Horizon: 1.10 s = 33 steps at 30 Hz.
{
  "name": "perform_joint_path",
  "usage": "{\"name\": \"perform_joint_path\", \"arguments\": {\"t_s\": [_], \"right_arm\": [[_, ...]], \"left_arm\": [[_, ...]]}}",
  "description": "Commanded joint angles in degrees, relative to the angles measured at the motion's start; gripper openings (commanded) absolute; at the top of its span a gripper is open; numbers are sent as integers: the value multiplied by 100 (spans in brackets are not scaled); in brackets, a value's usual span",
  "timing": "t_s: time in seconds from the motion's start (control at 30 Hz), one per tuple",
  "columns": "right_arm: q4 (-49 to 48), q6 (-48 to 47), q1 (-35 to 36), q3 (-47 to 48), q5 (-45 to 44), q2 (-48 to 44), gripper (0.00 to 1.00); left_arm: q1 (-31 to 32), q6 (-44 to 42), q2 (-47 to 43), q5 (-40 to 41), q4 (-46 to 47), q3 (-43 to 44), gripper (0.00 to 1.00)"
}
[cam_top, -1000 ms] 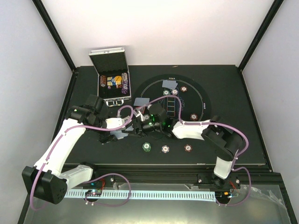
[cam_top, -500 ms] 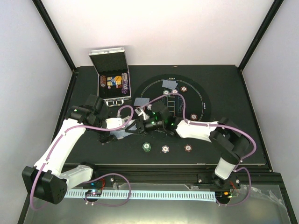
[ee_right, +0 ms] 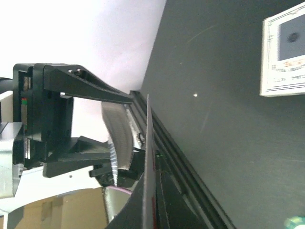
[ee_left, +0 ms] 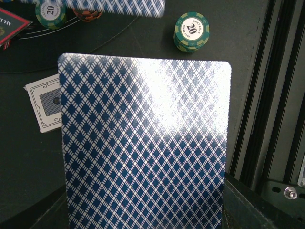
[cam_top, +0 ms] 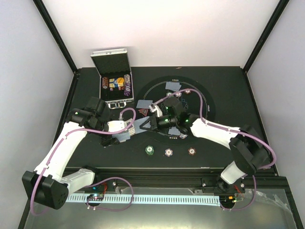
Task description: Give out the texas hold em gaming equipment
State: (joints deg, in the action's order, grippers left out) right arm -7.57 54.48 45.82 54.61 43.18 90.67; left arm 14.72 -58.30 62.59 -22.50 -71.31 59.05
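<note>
Green chip (cam_top: pixel 149 150), white chip (cam_top: pixel 168 152) and red chip (cam_top: pixel 192 151) lie in a row at the front. Just behind them, left gripper (cam_top: pixel 120 135) is clamped on the deck (ee_left: pixel 143 157), and right gripper (cam_top: pixel 147 125) is pinched closed on one card (cam_top: pixel 138 126) off the deck, by the near-left rim of the mat (cam_top: pixel 202 95). Farther back a loose card (cam_top: pixel 144 104) lies beside the mat, and the silver case (cam_top: pixel 113 78) stands open far left.
</note>
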Motion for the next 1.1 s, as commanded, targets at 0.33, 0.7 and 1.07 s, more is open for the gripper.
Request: {"name": "perform_joint_path", "arguments": {"t_s": [0.33,0.7,1.07], "right_arm": [[5006,-3903,-941,2535,-4160,501,1],[539,-8490,-427,890,-7515,865,1],[-391,-10524,-437,790,-6597,1829,6]], "left_arm": [[13,-32,-110,-59,-129,140,2],[13,-9,-79,-74,-141,175,2],[13,34,-143,80,-147,210,2]]}}
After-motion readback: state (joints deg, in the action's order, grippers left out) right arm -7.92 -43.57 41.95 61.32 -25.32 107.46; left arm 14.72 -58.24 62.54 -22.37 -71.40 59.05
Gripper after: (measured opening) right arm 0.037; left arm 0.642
